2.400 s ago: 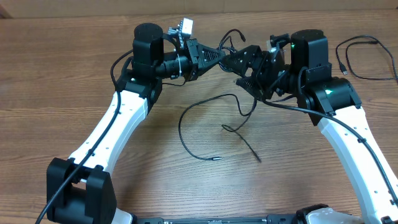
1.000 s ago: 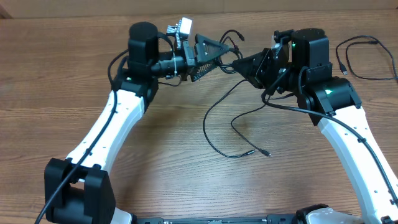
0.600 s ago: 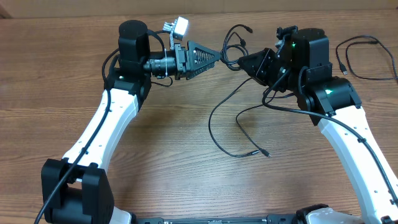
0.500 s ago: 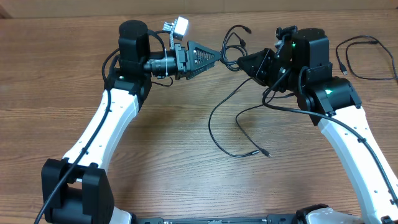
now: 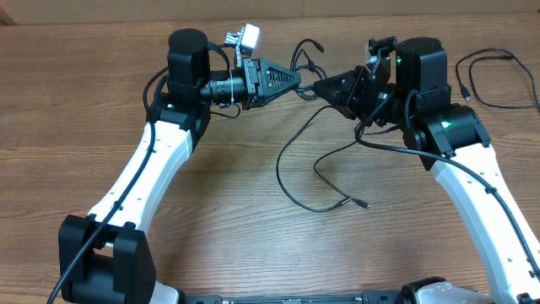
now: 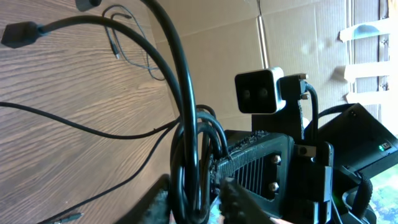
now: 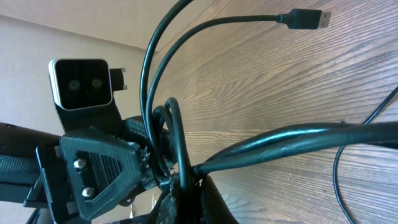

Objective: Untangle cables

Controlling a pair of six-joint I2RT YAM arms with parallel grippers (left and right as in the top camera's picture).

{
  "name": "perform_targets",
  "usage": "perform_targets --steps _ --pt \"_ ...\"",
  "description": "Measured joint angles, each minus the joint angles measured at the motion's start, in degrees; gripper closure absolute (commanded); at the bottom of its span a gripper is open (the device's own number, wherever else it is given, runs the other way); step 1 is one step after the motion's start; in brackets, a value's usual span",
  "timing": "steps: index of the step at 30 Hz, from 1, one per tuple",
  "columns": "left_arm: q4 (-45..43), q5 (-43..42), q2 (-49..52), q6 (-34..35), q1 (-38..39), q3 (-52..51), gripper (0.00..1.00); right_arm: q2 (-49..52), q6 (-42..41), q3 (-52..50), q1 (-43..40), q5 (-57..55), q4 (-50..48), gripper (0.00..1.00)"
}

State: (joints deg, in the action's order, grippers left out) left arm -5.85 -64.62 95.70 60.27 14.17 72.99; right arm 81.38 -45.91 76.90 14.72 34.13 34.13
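Hanging above the worktop at its 12 o'clock edge, the cables are thin, glossy black cords bunched into a tight knot of overlapping loops. From the knot, small loops stand up toward 12 o'clock. Longer strands sag toward 6 o'clock and lie in open curves near the middle of the wood. One strand ends there in a small plug. The right wrist view shows another free end, a flat metal-tipped plug, lifted clear of the wood.

How many cords make up the knot cannot be told. At least two strands drop from it, and at least four plug ends show across the views. One lone cable lies by itself at 2 o'clock, well apart from the knot.

Two arms meet at the knot. The left arm reaches in from 9 o'clock; its jaws are drawn in close on either side of the bundle, which runs between them. The right arm reaches in from 3 o'clock; its jaws are closed, with cords coming out from between them. The two sets of jaws are just beside each other, tip to tip.
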Motion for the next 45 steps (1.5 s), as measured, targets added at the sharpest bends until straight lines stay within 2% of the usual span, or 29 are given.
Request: perform_targets --steps 1,5,17,24,32,45 --pt "0.0 0.0 0.0 0.0 0.0 0.0 0.87 0.0 0.0 0.0 0.0 0.0 0.0 0.96" --pt "0.0 0.3 0.0 0.7 0.0 0.0 0.96 0.0 -0.2 0.0 0.0 0.0 0.0 0.96" --pt "0.0 0.3 0.0 3.5 0.0 0.0 0.96 0.0 2.0 0.0 0.0 -1.4 0.1 0.96" --pt "0.2 0.2 0.0 11.7 -0.2 0.0 0.95 0.0 6.4 0.0 0.4 -5.2 0.7 0.96" --pt "0.3 -1.5 0.0 17.7 -0.4 0.0 0.96 0.0 9.1 0.0 1.1 -10.0 0.6 0.96" --pt "0.3 -4.6 0.1 19.9 -0.4 -0.2 0.95 0.0 13.4 0.0 2.1 -17.6 2.1 0.96"
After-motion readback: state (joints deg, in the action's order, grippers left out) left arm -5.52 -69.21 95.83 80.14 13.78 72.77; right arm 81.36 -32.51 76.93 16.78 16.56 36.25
